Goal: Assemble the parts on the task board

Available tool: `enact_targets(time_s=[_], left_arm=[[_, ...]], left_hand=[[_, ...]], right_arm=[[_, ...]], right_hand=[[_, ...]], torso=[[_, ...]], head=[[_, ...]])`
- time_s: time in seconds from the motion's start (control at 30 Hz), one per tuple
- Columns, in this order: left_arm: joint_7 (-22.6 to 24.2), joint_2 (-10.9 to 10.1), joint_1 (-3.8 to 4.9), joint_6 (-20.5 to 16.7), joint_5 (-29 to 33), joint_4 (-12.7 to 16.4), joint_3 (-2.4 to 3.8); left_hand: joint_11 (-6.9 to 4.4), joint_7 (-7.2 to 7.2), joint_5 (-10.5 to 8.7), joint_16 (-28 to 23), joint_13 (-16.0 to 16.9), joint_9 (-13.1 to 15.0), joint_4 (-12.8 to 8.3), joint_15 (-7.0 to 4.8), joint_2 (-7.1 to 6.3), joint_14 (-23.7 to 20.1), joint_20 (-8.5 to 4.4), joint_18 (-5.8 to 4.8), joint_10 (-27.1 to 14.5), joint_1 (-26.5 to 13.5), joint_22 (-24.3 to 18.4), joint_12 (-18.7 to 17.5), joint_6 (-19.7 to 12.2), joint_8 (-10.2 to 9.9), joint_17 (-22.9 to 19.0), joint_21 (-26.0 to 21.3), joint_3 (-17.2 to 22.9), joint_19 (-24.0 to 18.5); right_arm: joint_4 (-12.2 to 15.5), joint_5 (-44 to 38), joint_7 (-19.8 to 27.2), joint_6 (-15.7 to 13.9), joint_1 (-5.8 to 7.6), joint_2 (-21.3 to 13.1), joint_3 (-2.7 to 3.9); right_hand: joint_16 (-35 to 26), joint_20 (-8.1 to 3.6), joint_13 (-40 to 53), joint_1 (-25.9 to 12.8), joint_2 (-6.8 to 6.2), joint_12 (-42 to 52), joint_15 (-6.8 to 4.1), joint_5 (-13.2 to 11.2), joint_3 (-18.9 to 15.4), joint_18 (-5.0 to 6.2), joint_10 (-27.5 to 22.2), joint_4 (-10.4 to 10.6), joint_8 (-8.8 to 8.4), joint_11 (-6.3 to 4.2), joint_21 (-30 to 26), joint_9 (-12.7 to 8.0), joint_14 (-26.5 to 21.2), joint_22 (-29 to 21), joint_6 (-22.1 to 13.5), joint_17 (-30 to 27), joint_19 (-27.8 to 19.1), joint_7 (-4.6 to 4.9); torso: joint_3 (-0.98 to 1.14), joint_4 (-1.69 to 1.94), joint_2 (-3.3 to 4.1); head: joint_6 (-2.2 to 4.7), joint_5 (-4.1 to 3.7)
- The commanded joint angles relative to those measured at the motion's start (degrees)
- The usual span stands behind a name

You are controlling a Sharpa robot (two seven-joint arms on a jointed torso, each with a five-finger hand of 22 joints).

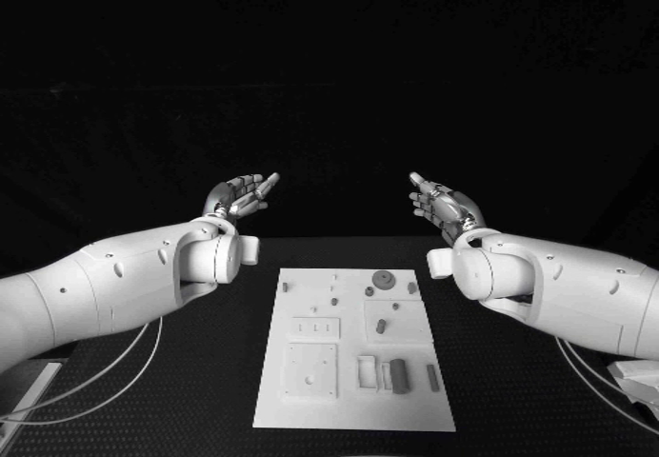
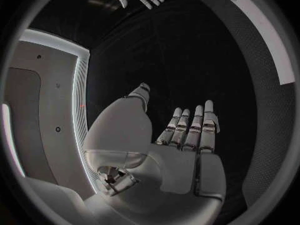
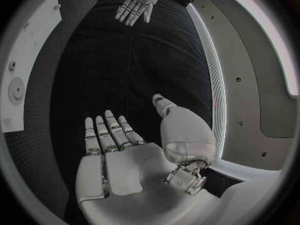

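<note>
The white task board (image 1: 309, 405) lies flat in the middle of the black table. Small grey parts lie on it: a round disc (image 1: 385, 279) near its far end, a short peg (image 1: 381, 326) in the middle, and upright bars (image 1: 398, 375) near the front right. My left hand (image 1: 242, 198) is raised beyond the board's far left, fingers straight and apart, holding nothing; its palm (image 2: 181, 160) faces inward. My right hand (image 1: 442, 203) mirrors it at the far right, also empty, palm (image 3: 125, 165) showing. Both hands hang well above and past the board.
White cables (image 1: 96, 381) run along the table on the left and cables (image 1: 597, 381) on the right, under the arms. The board's edge (image 3: 19, 75) shows in the right wrist view. The black table (image 1: 206, 381) flanks the board on both sides.
</note>
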Motion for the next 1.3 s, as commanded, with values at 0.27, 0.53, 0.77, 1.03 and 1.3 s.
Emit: enact_targets(time_s=[0.27,0.53,0.77,1.03,1.3], left_arm=[[-9.12,2.06,3.66,10.82,0.11,-6.31,-2.29],[-9.35,1.5,3.85,14.49,-1.46,-5.59,-2.44],[-8.85,0.04,3.84,17.75,-5.61,-3.92,-2.44],[-8.03,-1.21,3.91,20.9,-9.37,-2.09,-2.27],[-7.07,-1.48,3.9,21.43,-9.8,-0.49,-2.19]], left_hand=[[0.12,0.17,0.35,0.54,0.18,1.09,0.82,0.27,-0.15,1.35,0.26,-0.43,1.54,2.67,1.22,0.26,1.28,0.94,1.12,0.4,0.12,1.49],[3.42,4.73,0.57,3.96,2.01,3.6,0.44,1.51,2.1,6.51,-1.2,-0.06,13.47,6.84,2.42,3.77,8.14,4.79,2.38,2.33,-1.41,4.62],[4.14,5.85,0.79,9.74,4.02,3.65,0.32,-0.06,2.57,18.35,-3.39,2.61,26.72,16.03,3.25,8.46,18.43,8.08,4.25,6.06,-2.23,14.1],[0.81,3.51,0.74,14.92,6.01,3.34,0.01,-3.63,2.86,29.26,-6.02,4.41,36.02,21.99,4.29,10.58,26.08,10.33,7.34,9.82,-2.29,23.48],[1.05,3.53,0.7,14.65,6.28,2.14,0.67,-4.23,2.77,30.67,-7.17,3.66,36.67,24.92,3.97,7.84,26.8,8.78,9.09,9.67,-4.53,25.36]], right_arm=[[-6.92,-0.04,-10.97,20.21,4.67,1.51,-2.95],[-11.61,-18.51,-11.42,21.83,5.24,2.07,-3.33],[-14.02,-31.88,-9.38,19.13,5.24,2.87,-3.32],[-15.81,-45.99,-9.6,18.21,5.24,2.74,-3.29],[-17.31,-62.63,-11.38,19.69,5.24,3.34,-3.26]], right_hand=[[1.47,0.37,0.27,3.57,0.52,0.72,0.67,0.16,-0.88,0.51,2.27,-0.11,1.26,0.63,0.59,0.95,1.29,3.19,1.02,1.19,0.73,5.27],[7.96,0.07,0.94,11.47,0.98,3.06,1.28,0.19,-1.76,2.28,9.12,-7.67,7.11,1.02,3.41,5.82,10.05,21.99,8.07,6.01,8.73,5.79],[13.21,-0.57,2.0,14.52,0.27,7.02,1.07,0.3,0.83,6.57,19.37,-16.17,11.22,1.57,5.39,7.32,21.95,20.48,17.69,8.16,20.14,6.93],[18.24,-1.0,2.65,17.18,-1.84,9.85,-4.79,0.3,5.69,11.32,30.69,-21.15,13.76,-2.36,8.18,7.73,36.66,18.97,27.9,11.17,34.63,4.54],[26.12,-6.59,3.4,16.99,-3.86,10.06,-12.42,0.24,7.29,11.95,38.73,-21.09,13.77,-5.39,15.16,8.11,52.5,20.67,34.58,17.87,52.0,2.14]], torso=[[-0.01,-0.04,0.0],[-0.04,0.01,-0.07],[-0.14,-0.12,0.04],[0.18,0.09,0.41],[1.04,0.77,0.71]], head=[[-0.13,0.02],[0.11,-0.12],[0.54,-0.26],[0.92,-0.78],[0.37,-1.32]])
